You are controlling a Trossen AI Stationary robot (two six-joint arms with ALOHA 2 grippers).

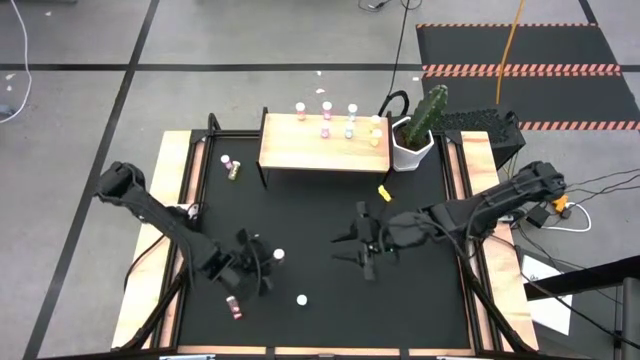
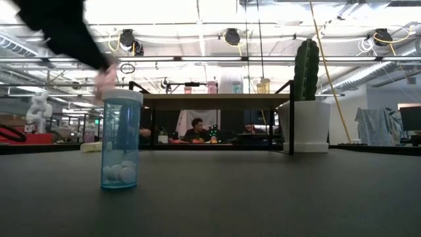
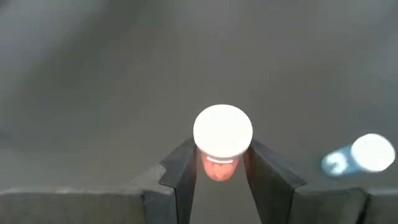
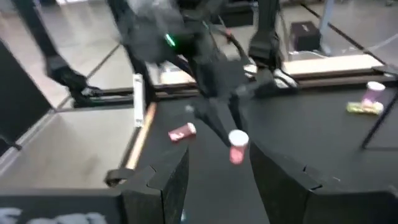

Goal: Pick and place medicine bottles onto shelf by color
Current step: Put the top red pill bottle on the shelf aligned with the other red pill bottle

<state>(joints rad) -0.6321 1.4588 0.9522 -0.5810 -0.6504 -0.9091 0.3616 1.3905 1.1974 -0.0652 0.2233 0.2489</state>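
Left gripper (image 3: 222, 163): fingers closed on a pink bottle (image 3: 219, 167) with a white cap, held upright between the fingertips. Just beside it on the black mat (image 1: 320, 300) stands a teal bottle (image 2: 120, 139); another pink bottle (image 1: 234, 309) lies near the gripper, toward the table's front edge.

Right gripper (image 1: 362, 243): fingers moderately apart, holding nothing, positioned near mid-table and well apart from the left gripper.

Beyond both grippers, the shelf (image 1: 325, 150) carries several bottles in a row. A cactus pot (image 1: 412, 147) stands just beside the shelf.
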